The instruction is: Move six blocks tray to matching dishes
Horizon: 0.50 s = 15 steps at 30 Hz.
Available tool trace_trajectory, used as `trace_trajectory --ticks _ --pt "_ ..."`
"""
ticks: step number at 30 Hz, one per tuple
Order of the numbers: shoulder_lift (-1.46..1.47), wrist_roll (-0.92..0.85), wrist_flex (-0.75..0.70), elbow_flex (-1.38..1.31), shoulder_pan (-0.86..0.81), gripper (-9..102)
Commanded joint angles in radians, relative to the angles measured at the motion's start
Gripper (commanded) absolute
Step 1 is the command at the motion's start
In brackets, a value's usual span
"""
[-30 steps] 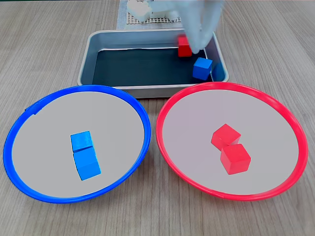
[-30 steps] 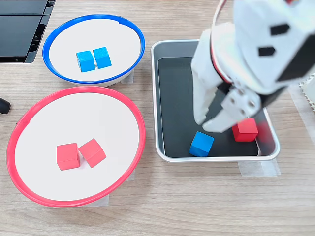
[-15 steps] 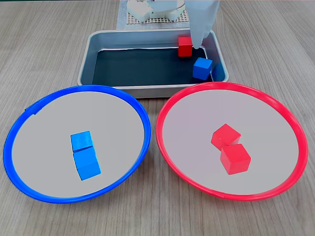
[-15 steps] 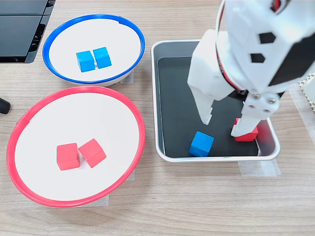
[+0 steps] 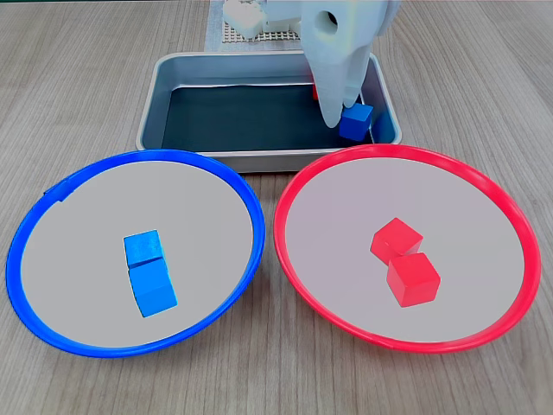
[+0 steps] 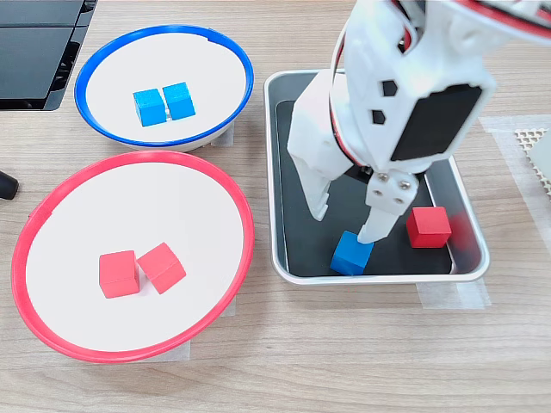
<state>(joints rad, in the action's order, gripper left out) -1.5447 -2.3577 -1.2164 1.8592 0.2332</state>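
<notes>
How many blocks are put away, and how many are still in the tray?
Four are done: two blue blocks lie in the blue dish and two red blocks in the red dish. Two are left in the tray: a blue block and a red block. The gripper is open over the blue one, one finger touching it, nothing grasped yet.

Both fixed views look steeply down at the tray [image 5: 164,104] [image 6: 379,274], from adjacent sides.
</notes>
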Motion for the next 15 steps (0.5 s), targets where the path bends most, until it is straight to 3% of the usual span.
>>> trace_trajectory --ticks 1,6,15 --pt "0.003 0.018 0.008 0.011 0.025 15" --pt "-0.037 0.025 -0.049 0.02 0.037 16" --pt "-0.048 0.021 0.006 0.064 0.037 15"
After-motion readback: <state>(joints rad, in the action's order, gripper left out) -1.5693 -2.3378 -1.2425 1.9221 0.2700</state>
